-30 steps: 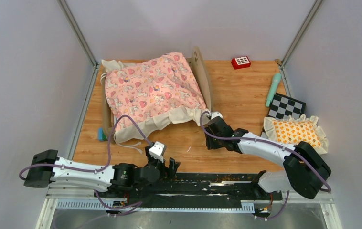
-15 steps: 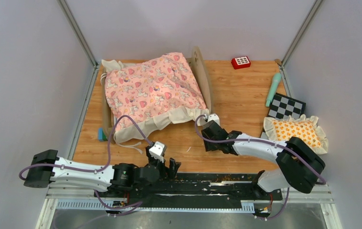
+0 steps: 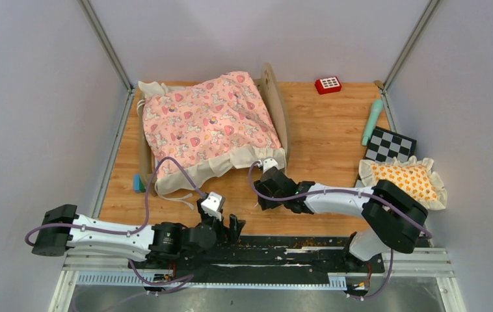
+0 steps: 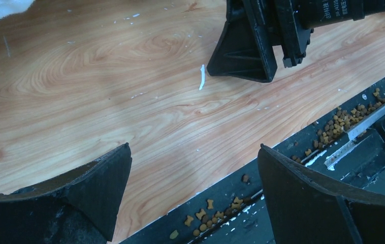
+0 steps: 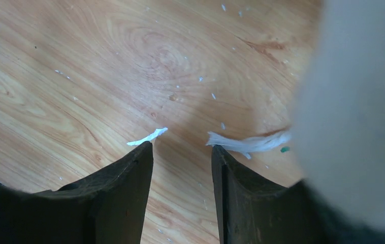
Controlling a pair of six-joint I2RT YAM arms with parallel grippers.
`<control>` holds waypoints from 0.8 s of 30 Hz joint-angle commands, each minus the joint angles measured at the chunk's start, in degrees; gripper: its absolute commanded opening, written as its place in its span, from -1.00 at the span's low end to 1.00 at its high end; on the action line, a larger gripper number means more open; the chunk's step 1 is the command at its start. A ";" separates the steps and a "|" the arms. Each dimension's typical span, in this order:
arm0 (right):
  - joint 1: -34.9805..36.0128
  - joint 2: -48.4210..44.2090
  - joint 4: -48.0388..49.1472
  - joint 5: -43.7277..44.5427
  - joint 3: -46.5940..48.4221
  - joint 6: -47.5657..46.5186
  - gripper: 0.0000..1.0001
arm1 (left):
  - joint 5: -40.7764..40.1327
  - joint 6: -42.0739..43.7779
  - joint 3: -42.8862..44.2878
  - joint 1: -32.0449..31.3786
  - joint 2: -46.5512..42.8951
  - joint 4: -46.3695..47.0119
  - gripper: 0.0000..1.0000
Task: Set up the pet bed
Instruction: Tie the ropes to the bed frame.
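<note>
Right hand (image 5: 181, 147) half open (empty) over tabletop (image 5: 78, 76)

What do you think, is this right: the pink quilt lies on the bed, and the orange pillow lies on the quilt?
Not fully. The quilt does lie on the bed, but the pillow is not on the quilt: it lies on the table at the right edge, apart from the bed. The top view shows this.
</note>
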 commanded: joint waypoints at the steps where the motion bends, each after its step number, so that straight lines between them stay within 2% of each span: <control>1: 0.32 0.54 0.37 -2.17 3.89 -4.47 -0.05 | -2.07 -1.76 0.56 0.09 -0.82 -2.03 1.00; 5: 0.26 -5.55 -4.89 0.02 5.32 -14.51 -0.01 | -2.23 -2.02 0.45 0.09 -1.74 -2.97 1.00; 9: -0.38 -10.28 -10.36 -6.80 6.23 -30.35 0.02 | -2.99 -1.84 0.16 0.12 -2.91 -3.16 1.00; 12: -1.80 -9.95 -18.51 -12.59 9.07 -41.46 0.04 | -2.87 -1.74 -0.01 0.09 -4.03 -3.37 1.00; 16: -2.92 -9.47 -24.04 -13.31 11.83 -55.11 0.06 | -1.39 -1.56 -0.54 0.09 -5.37 -3.86 1.00; 24: -5.95 -6.29 -35.41 -25.34 18.72 -74.44 0.05 | 0.23 -1.12 -0.73 0.09 -8.84 -6.08 1.00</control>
